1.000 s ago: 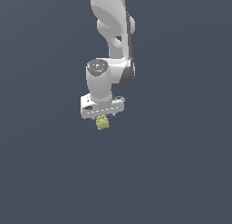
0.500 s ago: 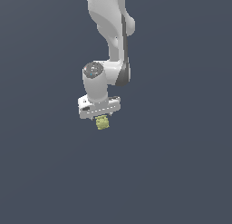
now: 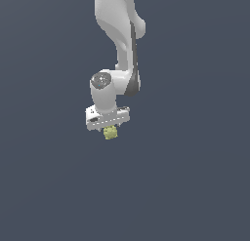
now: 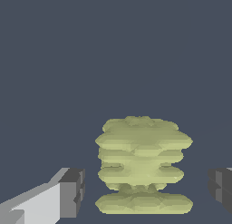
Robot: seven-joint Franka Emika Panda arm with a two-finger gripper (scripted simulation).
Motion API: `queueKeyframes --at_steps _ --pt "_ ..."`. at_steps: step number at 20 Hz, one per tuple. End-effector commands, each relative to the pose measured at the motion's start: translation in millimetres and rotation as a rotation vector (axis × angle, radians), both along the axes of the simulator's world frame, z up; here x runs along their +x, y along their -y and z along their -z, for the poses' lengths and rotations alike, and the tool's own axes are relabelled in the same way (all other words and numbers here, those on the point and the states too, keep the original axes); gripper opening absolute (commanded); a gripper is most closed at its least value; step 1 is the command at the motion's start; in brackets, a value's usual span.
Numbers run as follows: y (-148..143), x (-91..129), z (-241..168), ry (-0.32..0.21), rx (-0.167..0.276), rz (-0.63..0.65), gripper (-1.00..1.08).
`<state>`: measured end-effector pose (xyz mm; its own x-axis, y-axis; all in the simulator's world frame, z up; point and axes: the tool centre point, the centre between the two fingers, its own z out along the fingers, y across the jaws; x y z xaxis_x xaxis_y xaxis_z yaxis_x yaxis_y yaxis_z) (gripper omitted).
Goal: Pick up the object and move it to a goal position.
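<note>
The object point(image 3: 111, 133) is a small lumpy yellow-green piece lying on the dark floor, directly under the white hand. My gripper point(image 3: 109, 128) reaches down over it from above. In the wrist view the object point(image 4: 143, 166) looks like a stack of ridged layers between the two dark fingertips point(image 4: 72, 191). A narrow gap shows on each side of it, so the pads stand apart from it. The gripper point(image 4: 145, 193) is open around the object. In the exterior view the hand hides the fingers and the object's top.
Plain dark grey floor surrounds the object on all sides. The white arm point(image 3: 119, 35) rises straight above the hand to the top of the exterior view. No marker or other object shows.
The hand has come down over the object and the arm has shifted slightly. The object has stayed in the same spot.
</note>
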<state>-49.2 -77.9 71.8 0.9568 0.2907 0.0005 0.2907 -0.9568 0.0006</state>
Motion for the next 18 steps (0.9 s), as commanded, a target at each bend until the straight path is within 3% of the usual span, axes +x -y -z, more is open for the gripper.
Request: queueKeyframes --at_steps 1,9,10,18 --pt "-0.1 -1.0 12.9 -0.001 0.0 -0.001 1.0" --pt "0.1 -0.3 31.5 -0.001 0.0 -0.002 1.0" --pt "0.1 -0.3 31.5 -0.001 0.0 -0.002 -1.0" --pt "0.1 -0.3 31.5 -0.001 0.0 -0.002 -1.0"
